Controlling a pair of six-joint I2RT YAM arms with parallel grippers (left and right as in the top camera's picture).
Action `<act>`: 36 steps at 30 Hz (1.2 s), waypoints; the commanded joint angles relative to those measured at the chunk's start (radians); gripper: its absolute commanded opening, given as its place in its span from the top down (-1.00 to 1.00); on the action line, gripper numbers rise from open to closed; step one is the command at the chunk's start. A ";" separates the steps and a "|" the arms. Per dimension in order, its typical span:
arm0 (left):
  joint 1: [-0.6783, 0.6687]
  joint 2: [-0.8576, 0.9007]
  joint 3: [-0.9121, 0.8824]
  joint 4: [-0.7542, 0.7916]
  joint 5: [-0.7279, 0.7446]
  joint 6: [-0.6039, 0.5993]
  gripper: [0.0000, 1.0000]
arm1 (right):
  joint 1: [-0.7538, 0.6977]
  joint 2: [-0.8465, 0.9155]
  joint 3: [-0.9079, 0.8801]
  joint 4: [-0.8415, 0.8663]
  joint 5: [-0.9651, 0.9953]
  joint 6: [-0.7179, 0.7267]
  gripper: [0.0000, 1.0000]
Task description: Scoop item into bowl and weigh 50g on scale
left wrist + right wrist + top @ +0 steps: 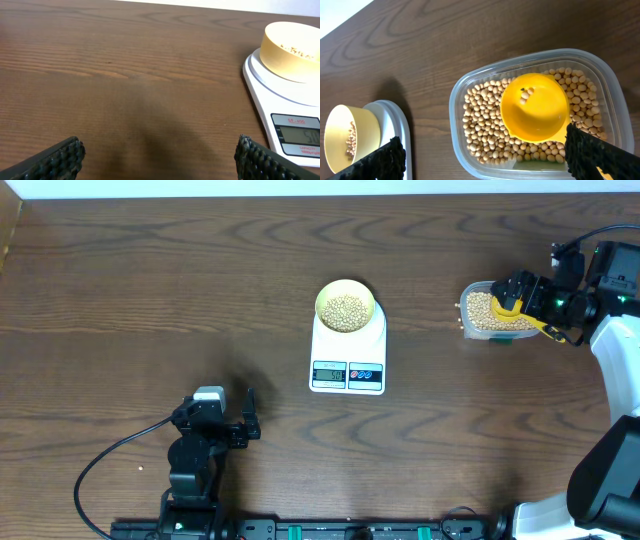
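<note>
At tabletop (150, 280) centre the bowl (320, 305) of beans (347, 311) sits on the scale (347, 352). Toward 3 o'clock the right gripper (482, 140) hovers, jaws apart, over the tub (468, 320), scoop (535, 107) lying loose inside; the left gripper (159, 144), at 7 o'clock, gapes empty. A weight check seems due: read the display (329, 374), regrasp the scoop only if short

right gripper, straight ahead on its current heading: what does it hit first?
Probably the yellow scoop. It lies on the beans in the tub, off-centre between the fingers of the open right gripper, and looks nearer than the beans. Depth is unclear, so dead centre may meet beans first.
</note>
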 commanded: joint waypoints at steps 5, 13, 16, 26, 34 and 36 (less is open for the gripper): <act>0.005 0.001 -0.014 -0.044 -0.039 -0.011 -0.96 | 0.008 0.013 0.017 -0.001 -0.013 -0.010 -0.98; 0.005 0.001 -0.014 -0.044 -0.039 -0.011 -0.96 | 0.041 -0.081 0.016 -0.017 0.085 -0.010 -0.98; 0.005 0.001 -0.014 -0.044 -0.039 -0.012 -0.96 | 0.086 -0.187 0.016 -0.019 0.139 -0.010 -0.99; 0.005 0.001 -0.014 -0.044 -0.039 -0.011 -0.96 | 0.254 -0.598 0.016 -0.035 0.184 -0.039 -0.98; 0.005 0.001 -0.014 -0.044 -0.039 -0.011 -0.96 | 0.261 -0.908 -0.025 -0.134 0.212 -0.216 -0.99; 0.005 0.001 -0.014 -0.044 -0.039 -0.011 -0.96 | 0.261 -0.984 -0.064 -0.130 0.212 -0.274 -0.99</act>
